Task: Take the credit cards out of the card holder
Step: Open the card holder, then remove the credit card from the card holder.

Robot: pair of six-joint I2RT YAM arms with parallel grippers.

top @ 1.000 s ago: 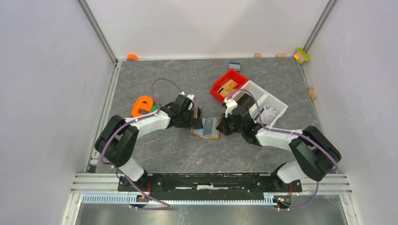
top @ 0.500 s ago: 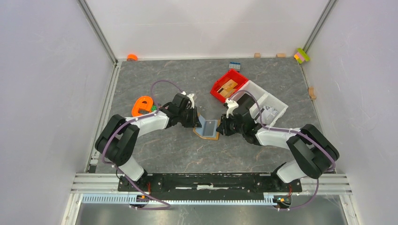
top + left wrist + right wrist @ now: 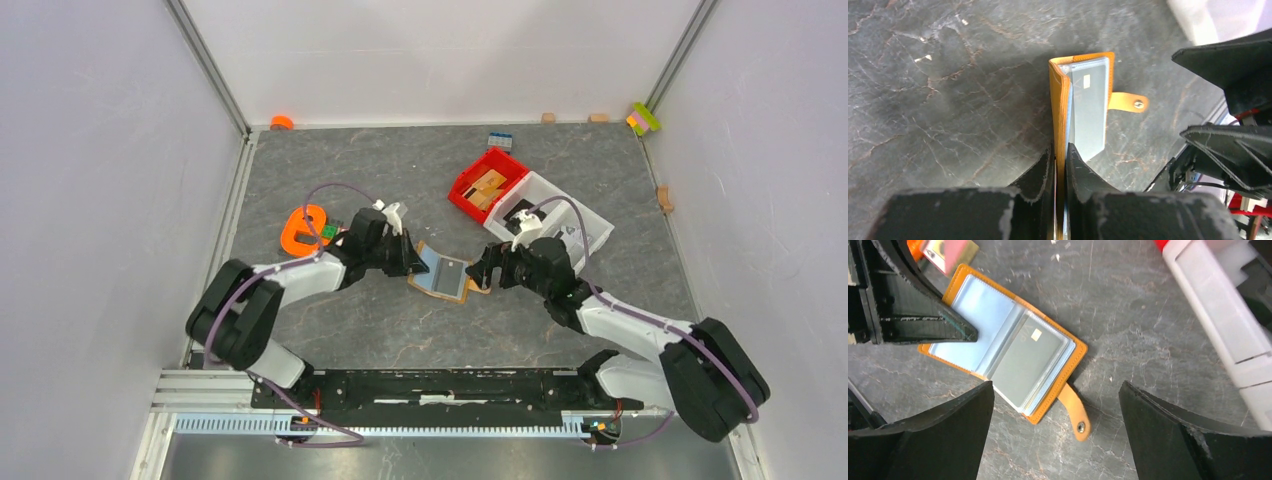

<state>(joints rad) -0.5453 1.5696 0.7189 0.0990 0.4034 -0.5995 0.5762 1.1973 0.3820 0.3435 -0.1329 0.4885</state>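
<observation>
from above, you are seeing both arms reaching inward low over the table [image 3: 380, 170], left gripper [image 3: 408, 256] and right gripper [image 3: 482, 272] flanking the open card holder [image 3: 446, 276], its long axis running between them. left wrist: the jaws are clamping the card holder's edge. right wrist: the fingers are standing wide apart over the dark grey card [image 3: 1034, 357], with the strap tab [image 3: 1074, 415] pointing back at that gripper.

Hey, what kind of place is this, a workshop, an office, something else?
Probably a robot lab test cell: white walls enclose a grey stone-patterned table, two robot arms are bolted to a rail at its near edge, and props like an orange card holder and a red bin lie on it.
</observation>
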